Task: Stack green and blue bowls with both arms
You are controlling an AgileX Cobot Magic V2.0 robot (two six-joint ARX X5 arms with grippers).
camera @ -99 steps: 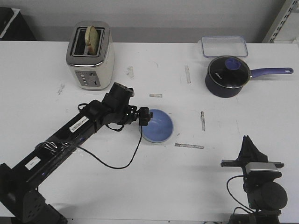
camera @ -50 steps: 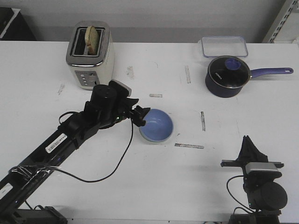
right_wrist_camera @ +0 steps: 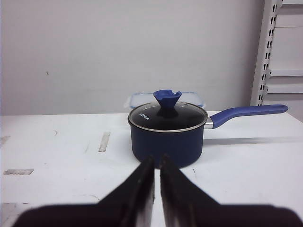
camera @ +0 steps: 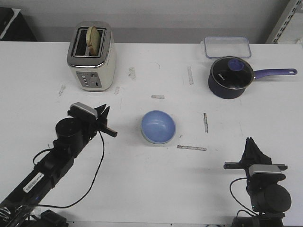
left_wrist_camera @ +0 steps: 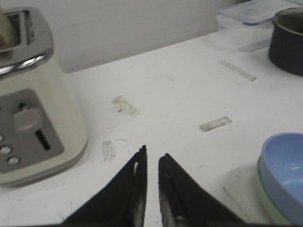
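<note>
**Bowls nested at mid-table, both my grippers empty**

The blue bowl (camera: pixel 158 126) sits inside the green bowl (left_wrist_camera: pixel 271 208), of which only a pale rim shows beneath it, at the middle of the table (camera: pixel 142 189). My left gripper (left_wrist_camera: pixel 151 189) hangs well to the left of the stack, near the toaster (camera: pixel 91 56), its fingers nearly pressed together with a thin slit between them and nothing held. My right gripper (right_wrist_camera: pixel 156 184) is parked at the near right, fingers likewise almost closed on nothing, pointing toward the saucepan (camera: pixel 229 78).

By my judgement the stack is made, so the risk now is disturbing it: a sweep of my left arm rightward, or its trailing cable, could catch the rim and slide or tip the bowls. The toaster stands just beyond my left fingers; a careless lift could knock it.

The saucepan lid carries white lettering that looks like "KONKA". My arm labels are too small to read.
</note>
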